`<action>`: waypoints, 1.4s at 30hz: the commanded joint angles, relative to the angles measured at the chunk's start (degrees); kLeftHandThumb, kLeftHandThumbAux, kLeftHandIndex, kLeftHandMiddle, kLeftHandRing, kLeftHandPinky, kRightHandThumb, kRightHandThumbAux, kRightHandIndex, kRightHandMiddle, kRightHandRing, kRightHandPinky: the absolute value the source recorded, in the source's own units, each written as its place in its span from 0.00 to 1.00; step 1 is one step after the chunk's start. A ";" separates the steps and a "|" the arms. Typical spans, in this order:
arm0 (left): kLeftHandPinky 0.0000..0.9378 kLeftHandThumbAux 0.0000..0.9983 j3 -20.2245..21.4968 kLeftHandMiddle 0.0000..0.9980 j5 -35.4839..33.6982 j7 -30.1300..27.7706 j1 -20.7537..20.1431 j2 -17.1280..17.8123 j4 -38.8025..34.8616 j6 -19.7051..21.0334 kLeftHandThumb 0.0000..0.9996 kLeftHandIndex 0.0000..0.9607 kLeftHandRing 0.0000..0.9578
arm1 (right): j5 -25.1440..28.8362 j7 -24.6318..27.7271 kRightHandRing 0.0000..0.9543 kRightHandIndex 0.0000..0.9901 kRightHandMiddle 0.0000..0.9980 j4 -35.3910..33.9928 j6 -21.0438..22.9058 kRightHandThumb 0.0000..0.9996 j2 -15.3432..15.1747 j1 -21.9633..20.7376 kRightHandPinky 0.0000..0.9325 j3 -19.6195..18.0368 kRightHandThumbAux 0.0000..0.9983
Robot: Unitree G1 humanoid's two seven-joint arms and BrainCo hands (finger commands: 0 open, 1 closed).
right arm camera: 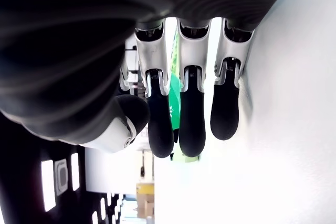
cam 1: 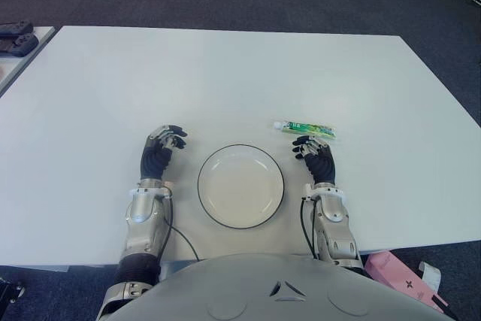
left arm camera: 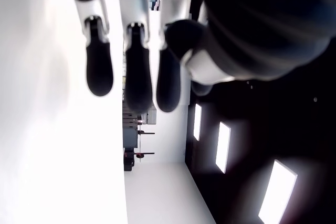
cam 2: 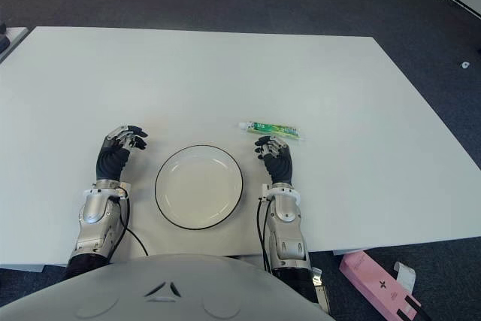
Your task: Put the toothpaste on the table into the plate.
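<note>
The slim green-and-white toothpaste tube [cam 1: 304,127] lies flat on the white table [cam 1: 225,80] just beyond the empty, loosely open right hand [cam 1: 316,154], right of the round black-rimmed white plate [cam 1: 205,202], so a shallow grasp could likely push it away while the open left hand [cam 1: 161,148] shows left of the plate.

The plate [cam 1: 240,185] is placed on the table [cam 1: 225,73] between the left hand [cam 1: 159,152] and the right hand [cam 1: 316,157], while the toothpaste [cam 1: 304,128] is laid on the table just beyond the right hand's fingertips [cam 1: 302,141], behind and to the right of the plate.
</note>
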 commanded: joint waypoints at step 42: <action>0.58 0.68 0.11 0.48 2.65 7.75 4.01 -2.97 4.44 1.72 0.84 0.43 0.60 | -21.51 3.43 0.07 0.04 0.06 -1.16 -8.77 0.56 -23.99 -9.39 0.10 3.83 0.46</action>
